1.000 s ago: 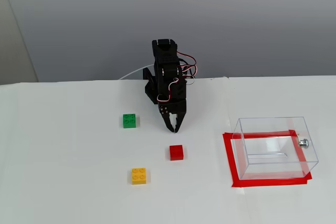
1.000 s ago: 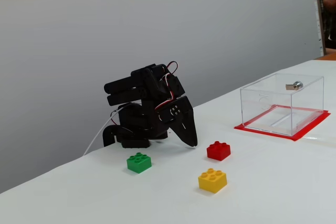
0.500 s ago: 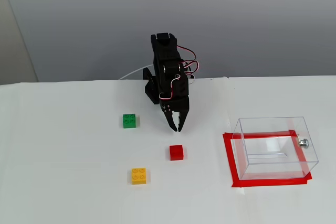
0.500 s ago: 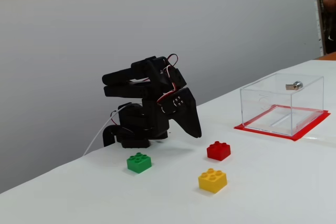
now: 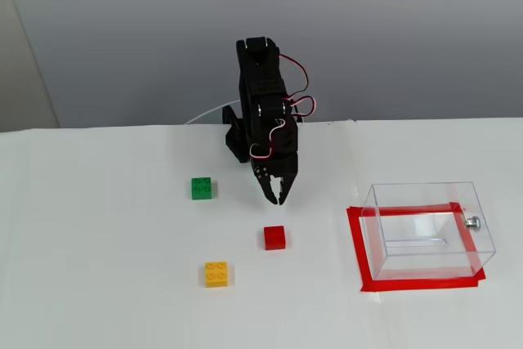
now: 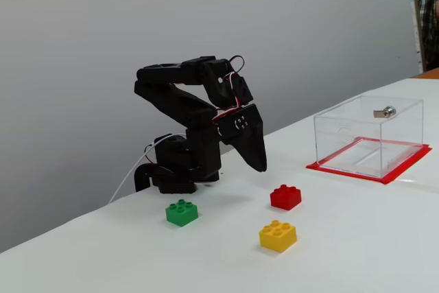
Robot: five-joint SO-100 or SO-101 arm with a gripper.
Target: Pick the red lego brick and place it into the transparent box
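Note:
The red lego brick [image 5: 275,237] [image 6: 285,197] lies on the white table, between the arm and the yellow brick. My black gripper [image 5: 278,197] [image 6: 262,167] hangs in the air just behind and above it, pointing down, its fingers together and nothing held. The transparent box [image 5: 429,230] [image 6: 369,135] stands at the right on a red tape rectangle [image 5: 366,278], with a small silver knob [image 5: 471,221] on its right wall. Nothing lies inside the box.
A green brick [image 5: 201,188] [image 6: 182,212] sits left of the gripper and a yellow brick [image 5: 216,273] [image 6: 278,235] lies nearer the front. The arm's base [image 6: 175,169] stands at the table's back edge against a grey wall.
The arm has unfolded upward and reached forward, lifting the gripper off the table and carrying it toward the red brick. The bricks and box have not moved.

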